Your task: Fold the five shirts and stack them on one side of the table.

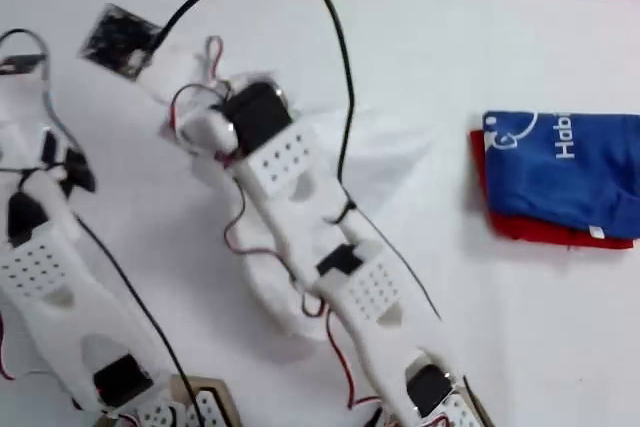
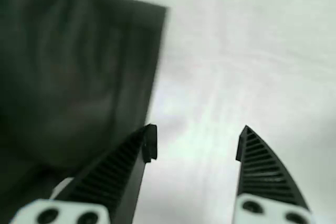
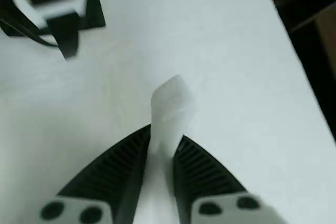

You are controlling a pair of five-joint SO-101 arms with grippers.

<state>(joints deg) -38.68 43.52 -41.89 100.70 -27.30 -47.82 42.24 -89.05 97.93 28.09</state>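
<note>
A white shirt (image 1: 385, 152) lies spread on the white table (image 1: 500, 37), partly under the middle arm. My right gripper (image 3: 163, 145) is shut on a raised fold of this white cloth (image 3: 169, 103); in the high view it sits left of centre. My left gripper (image 2: 197, 142) hovers open above pale cloth, next to a dark patch (image 2: 73, 77). From above, that gripper (image 1: 20, 55) is at the left edge. A folded blue shirt (image 1: 565, 172) rests on a red shirt (image 1: 500, 217) at the table's right side.
A dark speckled patch (image 1: 120, 39) lies near the far left corner. A black cable (image 1: 335, 37) arcs over the middle arm. In the right wrist view the left arm's gripper (image 3: 55, 3) is farther off, and the table's edge (image 3: 294, 45) runs along one side.
</note>
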